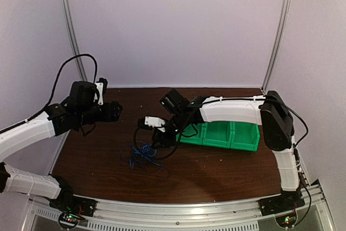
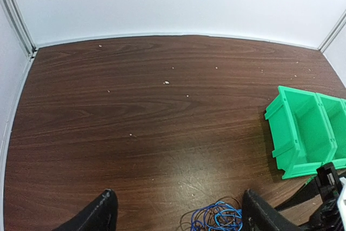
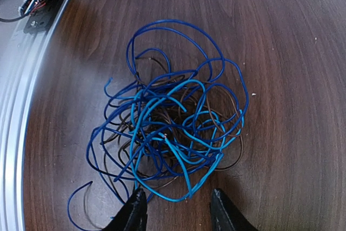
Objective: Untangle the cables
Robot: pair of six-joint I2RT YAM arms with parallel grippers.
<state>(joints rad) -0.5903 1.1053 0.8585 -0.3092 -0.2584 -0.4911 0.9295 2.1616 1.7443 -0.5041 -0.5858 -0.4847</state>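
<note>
The cables (image 3: 173, 117) lie in one loose tangle on the dark wood table (image 1: 216, 169), toward the near edge and a little left of centre. The right wrist view shows dark blue, light blue and dark brownish wires looped through one another. It is not clear how many separate wires there are. One dark blue end curls out at the near left and is cut off by the frame.

The right gripper (image 3: 178, 192) hangs just right of the tangle, its jaws apart with a clear gap. A light blue loop lies close in front of the fingertips (image 3: 135, 209). Whether either tip touches a wire is hard to tell, and nothing is clamped.

The left gripper (image 2: 178, 193) is raised over the left part of the table, well apart from the tangle, with its jaws spread wide and nothing between them. In its view only the far edge of the tangle shows.

The green bins (image 1: 221, 135) stand to the right, partly hidden behind the right arm (image 1: 230, 109).
</note>
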